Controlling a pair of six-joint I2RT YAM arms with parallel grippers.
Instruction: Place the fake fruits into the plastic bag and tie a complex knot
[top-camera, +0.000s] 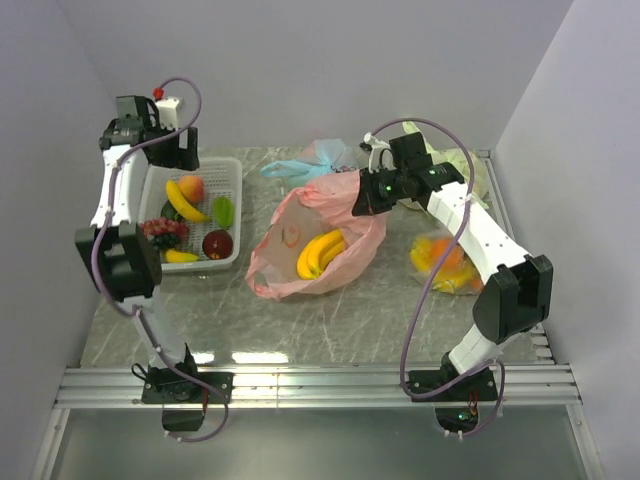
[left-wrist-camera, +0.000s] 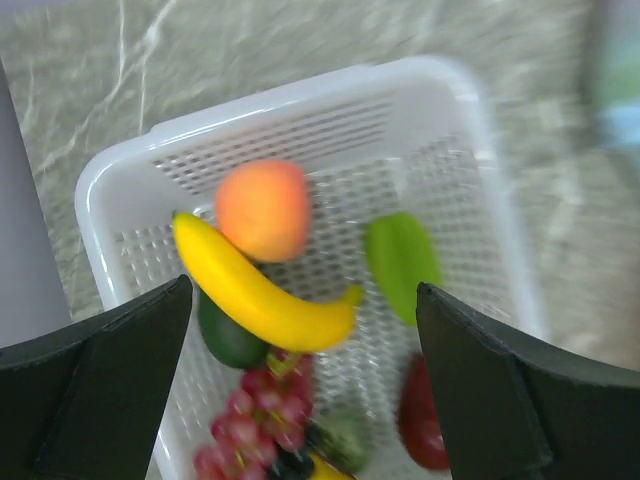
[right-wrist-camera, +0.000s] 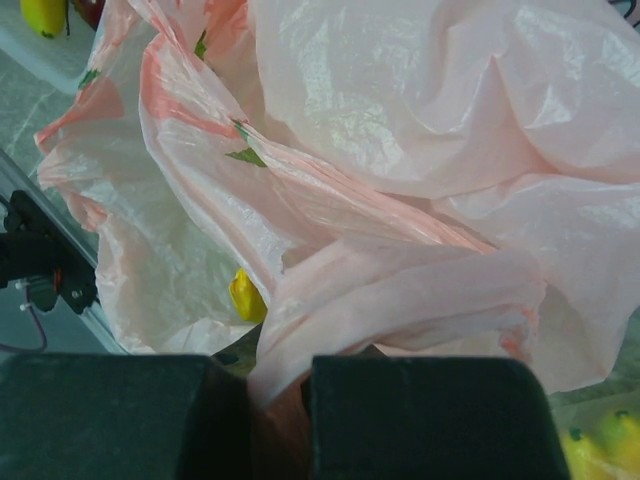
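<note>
Left claw is spread as wide as it goes and holds nothing. It hangs over the white basket. Directly beneath it lies a single banana, with a peach-coloured fruit just beyond. A green piece sits toward its right finger, and a grape bunch and dark red apple lie nearer the wrist. So most of the fruit is not yet moved.

Off to that claw's right, the pink bag lies on the table with its mouth open, and a banana bunch is already inside. Right claw is clamped tight on a fold of the bag's rim, lifting the mouth, and the bag spreads out ahead of it.

I judge the job early: one piece is bagged, the basket has yet to be emptied, and the tying is not started. A light blue bag sits farther out on the right claw's left, and a clear bag of fruit on its right. Neither is mine to fill.
</note>
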